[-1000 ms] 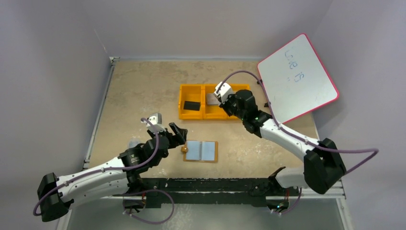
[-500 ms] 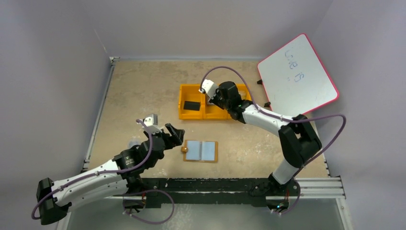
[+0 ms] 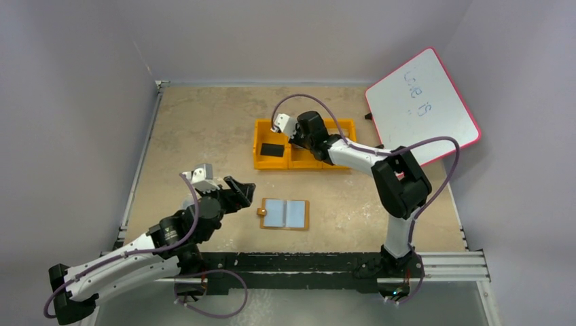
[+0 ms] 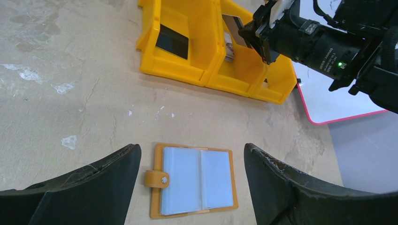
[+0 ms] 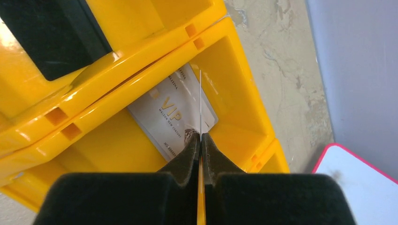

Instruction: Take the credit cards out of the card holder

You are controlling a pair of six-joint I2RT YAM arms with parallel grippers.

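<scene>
Silvery card — above yellow tray

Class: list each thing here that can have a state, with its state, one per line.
card holder: open flat, no card visible in its pockets
left gripper: open, empty
right gripper: shut on held card
held card: pinched edge-on above the orange tray's middle compartment
VIP card: lying loose in that compartment
black block: lying in an end compartment

Right end effector pinching edge-on card over tray; VIP card inside.
</scene>
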